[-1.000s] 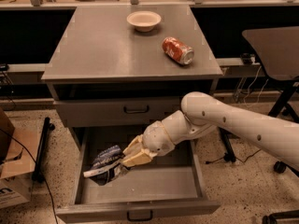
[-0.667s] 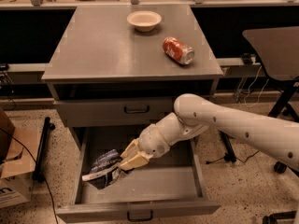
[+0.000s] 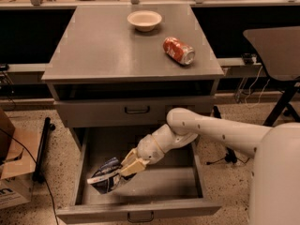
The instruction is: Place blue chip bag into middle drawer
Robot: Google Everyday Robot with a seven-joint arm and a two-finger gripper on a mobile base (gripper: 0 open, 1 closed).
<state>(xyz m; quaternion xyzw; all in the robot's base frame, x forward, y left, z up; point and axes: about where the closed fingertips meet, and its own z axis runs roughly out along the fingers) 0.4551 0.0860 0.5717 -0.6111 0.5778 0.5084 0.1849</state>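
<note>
Right, claw is clamped on the right end of the blue chip bag, w/ the bag hanging low inside the open middle drawer, left-front area; can't tell if it touches the drawer floor. Bag looks light, crinkly foil, prob. slippery and puffy, so I'd judge a pinch at the crimped edge holds better than squeezing the belly, since chips crush easily.

**Bag held over the open drawer**

The gripper reaches down into the left half of the pulled-out middle drawer, jaws clamped on the blue chip bag, which hangs tilted over the drawer floor. On the bench above, a red soda can lies on its side, apart from a pale bowl.
</note>
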